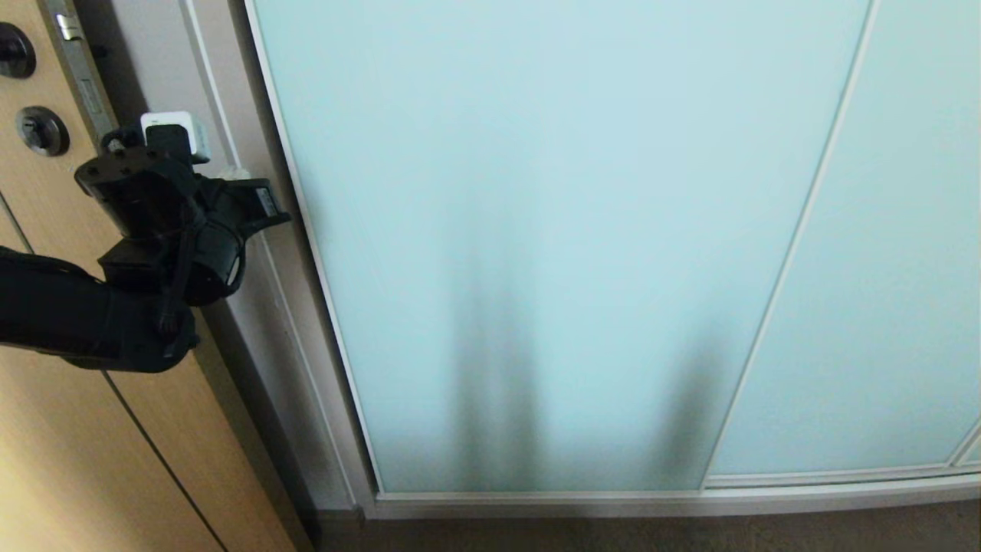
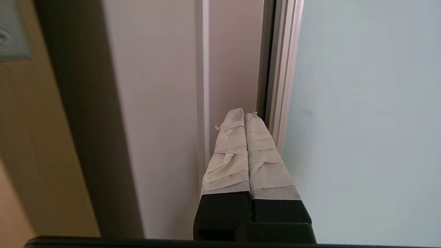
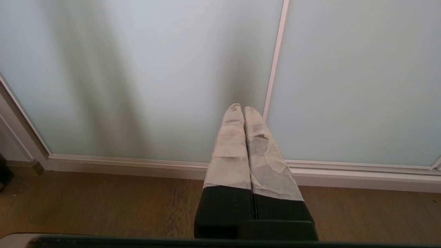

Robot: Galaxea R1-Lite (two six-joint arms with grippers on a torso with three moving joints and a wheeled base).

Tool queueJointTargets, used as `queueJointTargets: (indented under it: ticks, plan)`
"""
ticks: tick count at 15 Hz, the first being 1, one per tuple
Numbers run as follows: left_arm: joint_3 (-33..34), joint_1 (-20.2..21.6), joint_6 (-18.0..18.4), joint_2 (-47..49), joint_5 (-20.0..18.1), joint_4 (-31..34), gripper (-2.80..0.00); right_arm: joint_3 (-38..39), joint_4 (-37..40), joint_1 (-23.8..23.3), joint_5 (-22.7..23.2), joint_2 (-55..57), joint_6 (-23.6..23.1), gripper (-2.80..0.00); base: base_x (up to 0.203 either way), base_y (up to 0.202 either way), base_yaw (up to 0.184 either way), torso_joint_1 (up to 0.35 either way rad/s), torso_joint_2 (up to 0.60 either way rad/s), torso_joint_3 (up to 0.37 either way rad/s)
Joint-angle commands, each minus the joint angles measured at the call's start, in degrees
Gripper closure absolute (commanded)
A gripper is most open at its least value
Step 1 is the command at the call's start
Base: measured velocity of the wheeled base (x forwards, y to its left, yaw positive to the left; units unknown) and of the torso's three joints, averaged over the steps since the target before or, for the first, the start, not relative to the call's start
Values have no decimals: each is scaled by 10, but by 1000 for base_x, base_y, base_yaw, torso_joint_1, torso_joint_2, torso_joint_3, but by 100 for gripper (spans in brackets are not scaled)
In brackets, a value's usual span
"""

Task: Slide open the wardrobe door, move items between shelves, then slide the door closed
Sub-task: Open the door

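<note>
The sliding wardrobe door, a pale aqua frosted-glass panel in a thin silvery frame, stands shut and fills the head view. My left gripper is shut and empty. Its taped fingertips point at the pale jamb right beside the door's left frame edge, and its black wrist shows at the left of the head view. My right gripper is shut and empty, low before the door, near the thin frame strip between the two panels. The items and the shelves are hidden behind the door.
A light oak door with dark lock fittings stands to the left of the wardrobe's pale side jamb. A second aqua panel lies to the right. The bottom track meets a wooden floor.
</note>
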Motion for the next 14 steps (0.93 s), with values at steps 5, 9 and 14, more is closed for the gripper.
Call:
queueJointTargets:
  ticks: [5, 9, 14]
  plan:
    - [-37, 0, 1, 51, 14, -3, 0, 0, 0, 0, 0, 0, 0, 0, 0, 0, 0, 0, 0, 0]
    - [-61, 0, 2, 81, 13, -3, 0, 0, 0, 0, 0, 0, 0, 0, 0, 0, 0, 0, 0, 0]
    - [-97, 0, 3, 117, 12, -3, 0, 1, 0, 0, 0, 0, 0, 0, 0, 0, 0, 0, 0, 0]
